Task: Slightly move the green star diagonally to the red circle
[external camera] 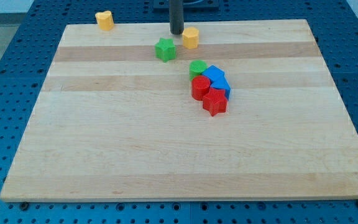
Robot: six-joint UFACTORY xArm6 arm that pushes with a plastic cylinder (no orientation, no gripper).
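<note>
Eight blocks: I count eight small coloured blocks on the pale wooden board (104, 155), which lies on a blue perforated table (5, 62).
My tip: my tip (176, 33), the lower end of the straight dark rod, rests near the board's top edge; it grasps nothing and touches no block that I can make out.
Green star: the green star-shaped block (165, 49) sits just below my tip and slightly to the view's left, close but apart.
Yellow neighbour: a yellow block (191, 37), shape unclear, stands just to the view's right of my tip.
Red circle: the red round block (199, 87) lies in the cluster lower right of the green star, well apart from it.
Cluster: a green round block (197, 67) touches the red circle's top; two blue blocks press against its right; a red star-shaped block (215, 102) sits at the cluster's bottom.
Far corner: a yellow heart-like block (104, 20) stands at the board's top left edge, alone.
</note>
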